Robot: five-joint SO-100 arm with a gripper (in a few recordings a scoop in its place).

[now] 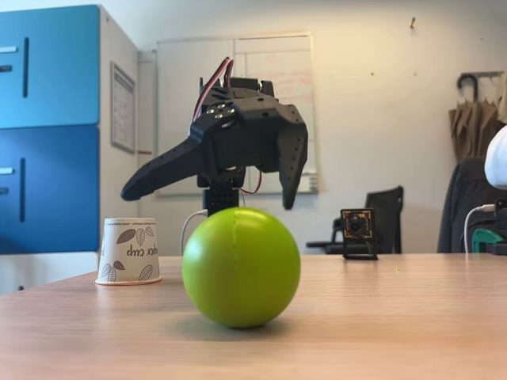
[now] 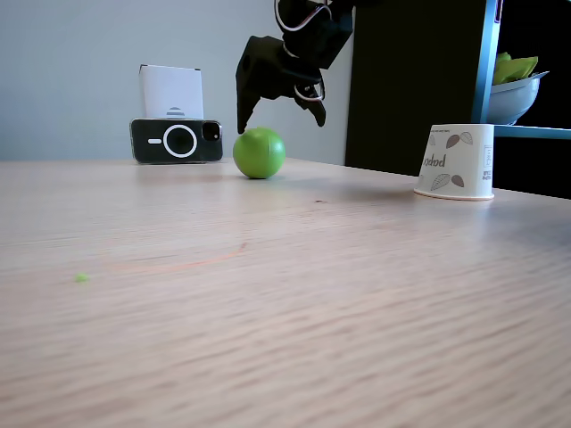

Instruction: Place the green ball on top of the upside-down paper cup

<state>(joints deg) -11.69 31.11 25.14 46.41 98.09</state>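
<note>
Table (image 1: 412, 317): pale wood top, bearing every item below; it lies under the gripper.

Gripper (image 1: 207, 198): black, two fingers, red and white wires at its top. It hangs above the ball with jaws spread wide and holds nothing. In a fixed view (image 2: 278, 119) one fingertip comes down close to the ball's top at its left side; whether it touches cannot be told. The other finger stays apart from the ball.

Ball (image 1: 241, 267): lime green, matte, with a faint seam. It rests on the table directly beneath the gripper (image 2: 260, 152).

Cup (image 1: 128, 251): white paper with brown leaf prints, upside down, wide rim on the table. It stands well apart from the gripper, to its lower left in one fixed view and lower right in the other (image 2: 455, 161).

Phone (image 2: 177, 141): dark, set on its long edge, just beside the ball, lower left of the gripper.
</note>
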